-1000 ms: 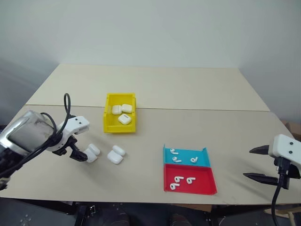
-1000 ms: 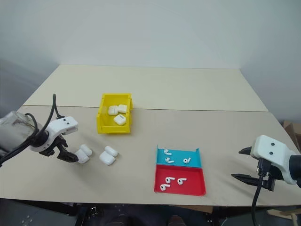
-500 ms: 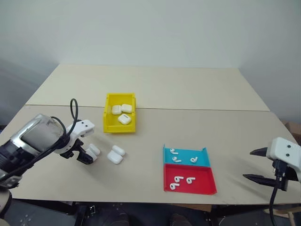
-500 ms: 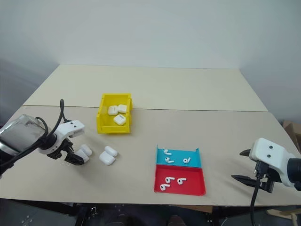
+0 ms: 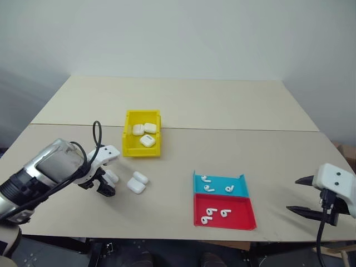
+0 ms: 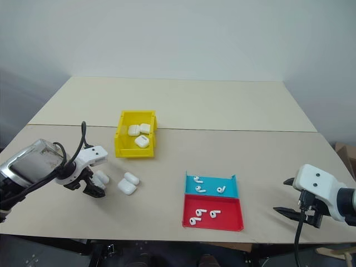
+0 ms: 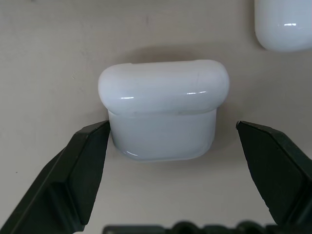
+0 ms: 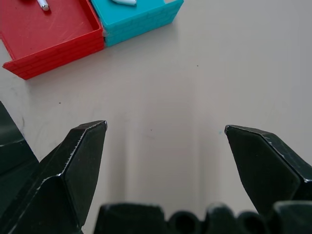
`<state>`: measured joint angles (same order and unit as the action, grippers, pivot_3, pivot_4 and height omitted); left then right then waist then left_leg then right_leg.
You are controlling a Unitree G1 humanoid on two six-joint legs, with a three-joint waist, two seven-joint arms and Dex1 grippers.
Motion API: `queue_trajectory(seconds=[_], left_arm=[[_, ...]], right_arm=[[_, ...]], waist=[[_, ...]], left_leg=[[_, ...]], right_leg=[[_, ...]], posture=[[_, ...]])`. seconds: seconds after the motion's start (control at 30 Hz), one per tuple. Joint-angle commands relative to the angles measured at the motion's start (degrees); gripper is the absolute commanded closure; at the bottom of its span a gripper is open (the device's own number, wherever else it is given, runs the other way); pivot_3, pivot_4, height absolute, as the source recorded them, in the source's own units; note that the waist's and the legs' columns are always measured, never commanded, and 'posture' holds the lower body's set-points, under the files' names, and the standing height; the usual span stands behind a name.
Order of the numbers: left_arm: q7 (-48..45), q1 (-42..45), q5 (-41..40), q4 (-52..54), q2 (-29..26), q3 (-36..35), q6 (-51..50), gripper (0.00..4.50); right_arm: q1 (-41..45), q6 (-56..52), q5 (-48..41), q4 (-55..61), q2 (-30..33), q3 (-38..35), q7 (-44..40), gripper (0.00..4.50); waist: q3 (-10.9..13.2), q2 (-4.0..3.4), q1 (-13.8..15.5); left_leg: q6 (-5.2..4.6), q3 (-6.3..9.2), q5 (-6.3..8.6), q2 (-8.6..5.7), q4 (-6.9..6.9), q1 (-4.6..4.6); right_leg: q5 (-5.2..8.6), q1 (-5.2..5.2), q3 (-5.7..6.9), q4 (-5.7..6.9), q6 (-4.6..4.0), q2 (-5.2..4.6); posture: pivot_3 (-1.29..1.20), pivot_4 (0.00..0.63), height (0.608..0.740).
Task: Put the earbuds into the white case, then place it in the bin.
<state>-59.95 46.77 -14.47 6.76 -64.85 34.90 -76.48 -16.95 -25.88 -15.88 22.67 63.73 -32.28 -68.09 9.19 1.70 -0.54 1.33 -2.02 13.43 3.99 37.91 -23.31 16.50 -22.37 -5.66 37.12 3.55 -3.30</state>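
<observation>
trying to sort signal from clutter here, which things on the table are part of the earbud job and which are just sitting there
Part of the job:
- white case between the fingers of the left gripper
- earbuds in the blue tray and the red tray
- yellow bin, three cases already inside

Just lying about:
- second white case on the table
- right gripper, open over bare table

Left gripper (image 7: 165,141) has slid in along the table toward the two loose cases and now straddles the nearer white case (image 7: 163,109). Its jaws stand as wide as a second ago; one fingertip (image 7: 100,134) touches the case's side, the other stands just off it. Right gripper (image 5: 300,194) sits marginally lower in frame.
</observation>
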Motion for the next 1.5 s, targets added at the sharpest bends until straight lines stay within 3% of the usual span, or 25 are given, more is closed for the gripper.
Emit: queue_trajectory(seconds=[0.03,0.13,0.27,0.4,0.57,0.63,0.7,0.83,1.0,1.1,1.23,1.37,1.5], left_arm=[[0.2,0.7,1.6,0.0,-0.8,-0.2,0.6,0.90],[0.2,0.5,2.0,0.2,-0.8,-0.3,0.9,1.74],[1.0,-0.1,2.5,1.2,-1.0,-1.3,1.6,1.74],[0.9,-3.5,-0.5,5.3,-2.7,-9.3,4.7,1.74],[-1.4,-14.2,-7.1,14.6,-4.5,-28.1,14.6,1.74],[0.5,-18.9,-8.1,17.3,-1.6,-35.2,19.6,1.74],[5.9,-22.9,-8.3,19.8,6.1,-41.8,26.6,1.74],[11.1,-27.4,-9.2,21.6,19.8,-46.7,40.7,1.74],[7.1,-33.9,-15.2,20.9,32.1,-48.1,55.7,1.74],[2.0,-35.8,-16.2,17.8,35.2,-45.7,62.9,1.74],[-4.7,-38.0,-18.9,14.1,36.6,-43.7,67.4,1.74],[-11.2,-40.4,-19.3,10.5,36.7,-41.6,72.2,1.74],[-12.8,-42.1,-19.0,9.8,36.6,-40.3,73.7,1.74]], right_arm=[[-0.3,-0.9,0.0,2.0,-0.4,-1.9,0.7,0.00],[0.0,-1.0,-0.1,2.1,-0.4,-1.5,1.1,0.00],[0.7,-0.7,0.0,1.5,-0.1,-1.0,1.3,0.00],[1.0,-0.9,0.1,1.3,0.3,-1.4,1.0,0.00],[2.1,-4.4,-2.2,3.3,2.4,-4.8,-1.4,0.00],[3.0,-6.7,-3.9,5.1,3.9,-5.7,-2.7,0.00],[4.1,-9.6,-5.0,7.7,7.4,-5.6,-5.2,0.00],[6.1,-11.8,-5.8,12.1,12.8,-3.7,-7.4,0.00],[12.6,-17.6,-12.4,20.2,18.3,3.4,-5.6,0.00],[16.9,-17.7,-12.6,24.5,20.7,11.0,-1.7,0.00],[21.3,-16.9,-10.0,27.3,23.1,21.6,1.7,0.00],[29.6,-17.9,-7.4,28.6,21.6,33.0,3.1,0.00],[36.3,-18.9,-3.7,28.9,19.3,41.7,2.4,0.83]], waist=[[0.0,0.00,0.0],[0.0,0.00,0.0],[0.0,0.00,0.0],[0.0,0.00,-0.2],[0.0,0.00,-0.2],[0.0,-0.02,-0.1],[-0.1,-0.11,-0.1],[-0.1,-0.10,0.4],[-0.1,-0.12,0.4],[-0.1,-0.12,0.5],[-0.1,-0.13,0.5],[-0.1,-0.14,0.2],[-0.1,-0.14,-0.2]], left_leg=[[0.00,0.00,0.00,0.00,0.00,0.00],[0.00,0.01,0.00,0.00,0.00,-0.01],[0.00,0.01,0.00,0.00,0.00,-0.01],[0.00,0.02,0.00,0.00,0.00,-0.02],[0.00,0.03,0.00,0.00,0.00,-0.06],[0.00,0.03,0.00,0.00,0.00,-0.02],[0.00,0.03,0.00,-0.01,0.00,0.06],[0.00,0.09,-0.01,-0.02,0.10,0.12],[0.00,0.08,0.00,-0.03,0.22,0.05],[0.00,0.11,0.00,-0.01,0.21,0.04],[0.00,0.10,0.00,-0.02,0.28,0.06],[0.00,0.09,0.00,-0.01,0.28,0.05],[0.00,0.10,0.00,0.00,0.28,0.04]], right_leg=[[0.00,0.00,0.00,0.00,0.00,0.00],[0.00,0.00,0.01,-0.01,0.00,0.00],[0.00,0.00,0.01,-0.01,0.00,0.00],[0.00,-0.01,0.01,-0.01,0.00,0.00],[0.00,-0.02,0.06,-0.01,0.00,-0.04],[0.00,0.00,0.07,0.00,0.00,-0.06],[0.00,0.09,0.08,-0.01,0.00,-0.08],[-0.02,0.18,0.12,0.09,-0.01,-0.07],[-0.04,0.15,0.09,0.07,-0.01,-0.11],[-0.05,0.14,0.13,0.08,-0.01,-0.09],[-0.05,0.17,0.12,0.08,0.00,-0.12],[-0.06,0.12,0.12,0.08,0.00,-0.12],[-0.05,0.10,0.12,0.08,0.00,-0.11]], posture=[[0.00,0.150,0.740],[0.00,0.150,0.740],[0.00,0.150,0.740],[0.00,0.150,0.740],[0.00,0.150,0.740],[0.00,0.150,0.740],[0.00,0.150,0.740],[0.00,0.150,0.740],[0.00,0.150,0.740],[0.00,0.150,0.740],[0.00,0.150,0.740],[0.00,0.150,0.740],[0.00,0.150,0.740]])
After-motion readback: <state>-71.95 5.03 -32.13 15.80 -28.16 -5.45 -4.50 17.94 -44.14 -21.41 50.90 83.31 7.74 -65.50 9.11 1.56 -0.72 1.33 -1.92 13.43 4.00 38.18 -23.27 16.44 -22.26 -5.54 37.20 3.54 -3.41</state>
